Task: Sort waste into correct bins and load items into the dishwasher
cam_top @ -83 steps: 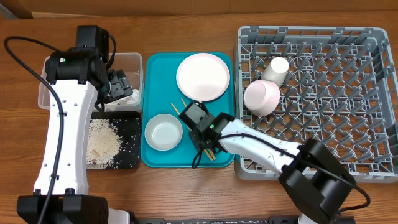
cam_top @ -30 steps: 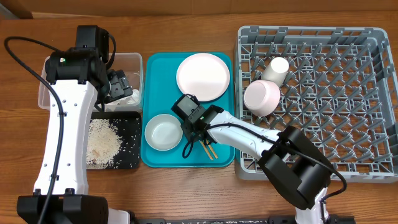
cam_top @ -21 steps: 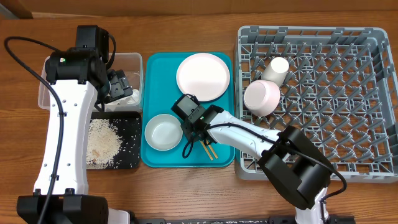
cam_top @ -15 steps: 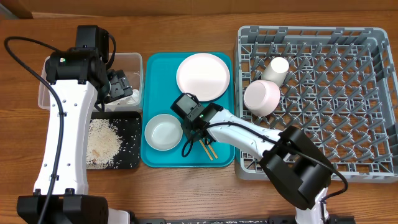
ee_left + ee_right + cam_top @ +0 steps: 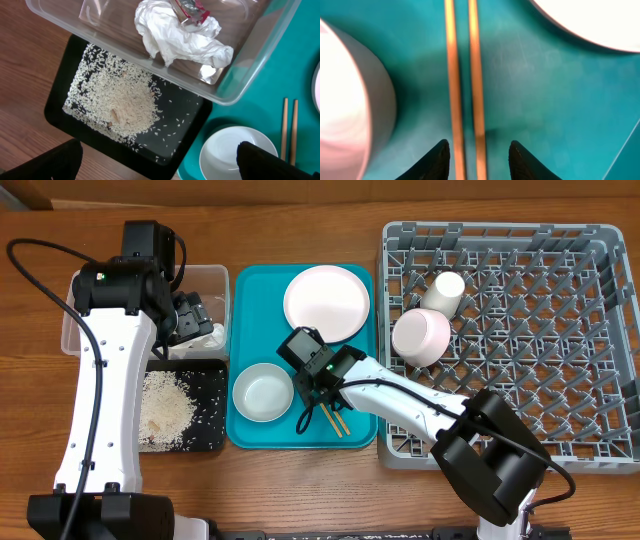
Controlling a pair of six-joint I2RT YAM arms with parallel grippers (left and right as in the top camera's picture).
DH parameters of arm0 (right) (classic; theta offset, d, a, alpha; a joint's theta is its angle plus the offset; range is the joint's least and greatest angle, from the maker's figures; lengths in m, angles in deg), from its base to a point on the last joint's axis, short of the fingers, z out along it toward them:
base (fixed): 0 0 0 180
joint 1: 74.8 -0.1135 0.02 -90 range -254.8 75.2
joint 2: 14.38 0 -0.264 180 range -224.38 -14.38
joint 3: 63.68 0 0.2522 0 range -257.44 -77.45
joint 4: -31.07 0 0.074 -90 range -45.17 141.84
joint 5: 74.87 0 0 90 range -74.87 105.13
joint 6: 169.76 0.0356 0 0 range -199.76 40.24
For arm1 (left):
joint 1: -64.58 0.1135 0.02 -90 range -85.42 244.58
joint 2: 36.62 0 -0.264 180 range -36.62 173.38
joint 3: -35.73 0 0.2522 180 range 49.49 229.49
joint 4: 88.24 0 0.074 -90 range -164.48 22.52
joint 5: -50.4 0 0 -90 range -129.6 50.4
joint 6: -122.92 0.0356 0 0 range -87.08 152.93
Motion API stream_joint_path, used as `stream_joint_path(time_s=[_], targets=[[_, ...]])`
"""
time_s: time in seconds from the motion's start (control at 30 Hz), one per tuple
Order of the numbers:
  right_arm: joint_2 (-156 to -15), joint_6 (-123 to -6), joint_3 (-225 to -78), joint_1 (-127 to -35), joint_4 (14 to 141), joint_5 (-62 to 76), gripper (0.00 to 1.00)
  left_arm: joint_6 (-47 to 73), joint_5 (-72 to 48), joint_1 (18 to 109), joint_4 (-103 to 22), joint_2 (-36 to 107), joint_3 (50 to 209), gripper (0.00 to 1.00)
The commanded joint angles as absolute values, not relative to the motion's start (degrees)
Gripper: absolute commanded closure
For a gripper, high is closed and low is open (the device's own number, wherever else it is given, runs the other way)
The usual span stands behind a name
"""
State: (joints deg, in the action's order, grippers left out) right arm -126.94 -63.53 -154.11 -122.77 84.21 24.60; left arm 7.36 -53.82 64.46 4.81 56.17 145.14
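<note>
Loading the dish rack point(image 5: 560, 330) is judged the step in hand; waste sorting looks done. The napkin point(image 5: 170, 35) and red wrapper point(image 5: 190, 7) lie in the clear tub point(image 5: 250, 65), and the rice point(image 5: 127, 102) in the black tray point(image 5: 62, 102). In the rack, close together: pink bowl point(image 5: 420, 337) and white cup point(image 5: 443, 290). Left on the teal tray point(image 5: 245, 280): pink plate point(image 5: 326, 302), white bowl point(image 5: 263, 392), chopsticks point(image 5: 451, 75)

Pose: the right claw point(image 5: 480, 160) is low over the tray, pointing down, with its fingers point(image 5: 441, 155) astride both chopsticks. These lie flat, side by side and parallel, just beside the white bowl. Jaws narrow but not closed: a gap shows on the outer side at least, nothing held. The right arm point(image 5: 400, 395) reaches from the near edge of the desk point(image 5: 300, 210), past the rack's corner, to mid-tray

Next move, est.: close on both sticks together, lift w/o dropping one, carry to the rack. Risk: the sticks are thin and flat on the tray, so the tips must reach the surface or one may roll free

The left claw point(image 5: 160, 167) has jaws wide, empty, hovering over the tub/black tray area; the left arm point(image 5: 100, 400) is stretched along the desk's left side, apparently idle
</note>
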Motion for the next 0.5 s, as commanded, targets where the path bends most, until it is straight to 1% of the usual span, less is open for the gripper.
stream_joint_path(time_s=[0.0,0.3,0.47], targets=[[-125.69,-63.71,-153.5,-122.28,83.62,25.65,0.6,7.14,-54.59,64.55,4.75,55.95,145.73,0.0],[-125.73,-63.71,-153.04,-122.28,83.2,25.63,0.6,7.14,-54.59,64.57,4.75,55.95,145.73,0.0],[-125.73,-63.71,-149.76,-122.28,79.29,25.63,0.6,7.14,-54.59,64.57,4.75,55.95,145.73,0.0]])
